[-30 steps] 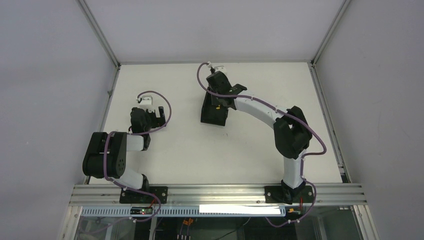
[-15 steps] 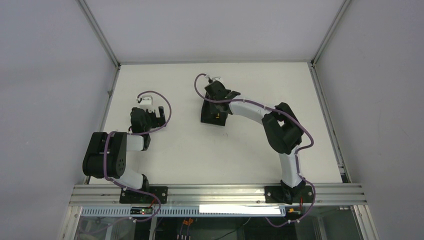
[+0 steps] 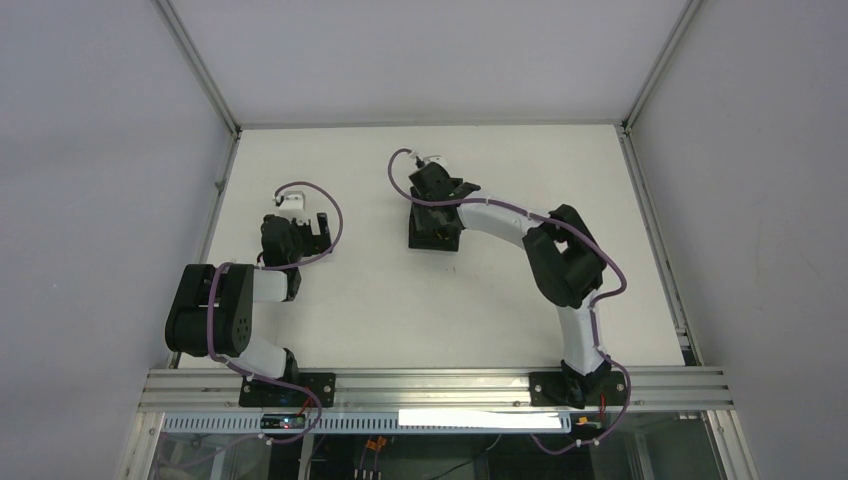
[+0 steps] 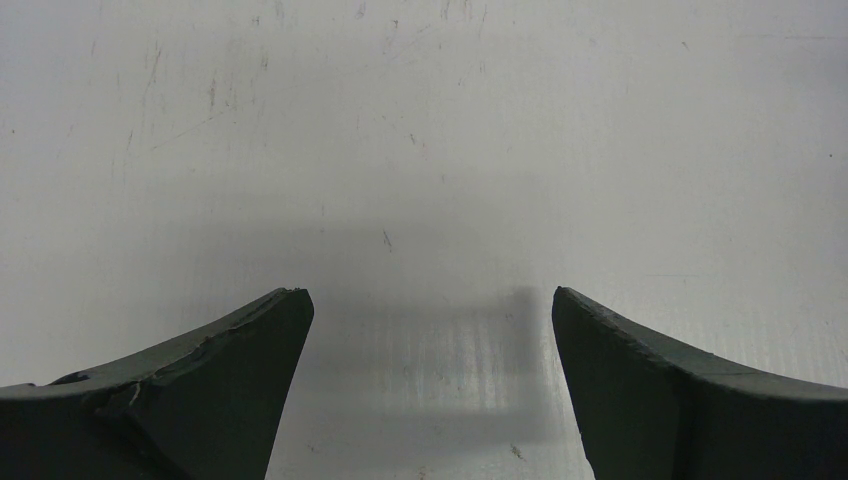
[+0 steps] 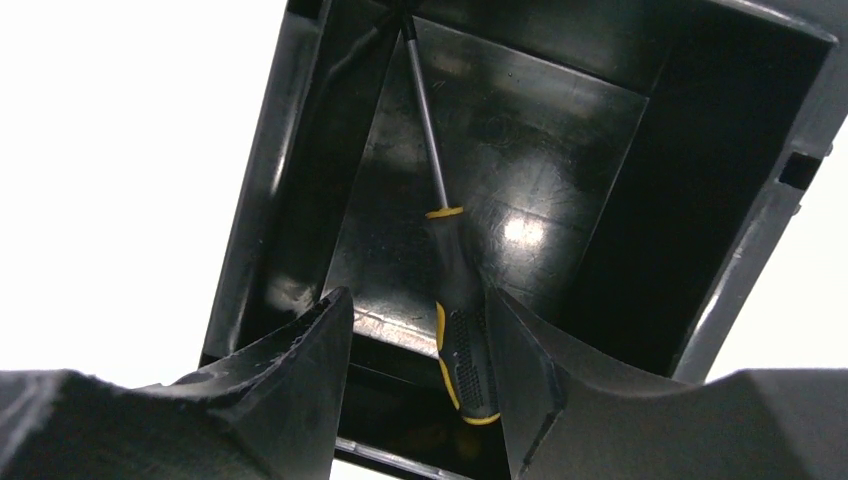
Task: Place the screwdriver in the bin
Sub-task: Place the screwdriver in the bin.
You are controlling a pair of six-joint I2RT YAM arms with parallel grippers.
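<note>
The black bin [image 5: 268, 210] fills the right wrist view. The screwdriver [image 5: 458, 330] lies inside it, its dark shaft pointing into the far corner and its black and yellow handle near the low front edge. My right gripper [image 5: 418, 300] is open just above the bin. The handle sits against the inner face of the right finger, with a gap to the left finger. In the top view the right gripper [image 3: 437, 212] hangs over the bin [image 3: 424, 240] and hides the screwdriver. My left gripper [image 4: 430, 300] is open and empty over bare table.
The left arm [image 3: 285, 235] rests folded at the left of the white table [image 3: 380, 310]. Metal frame rails [image 3: 225, 180] edge the table on both sides and at the back.
The right arm has folded in and its gripper has dropped lower over the bin. The bin has shifted slightly. The left arm has not moved.
</note>
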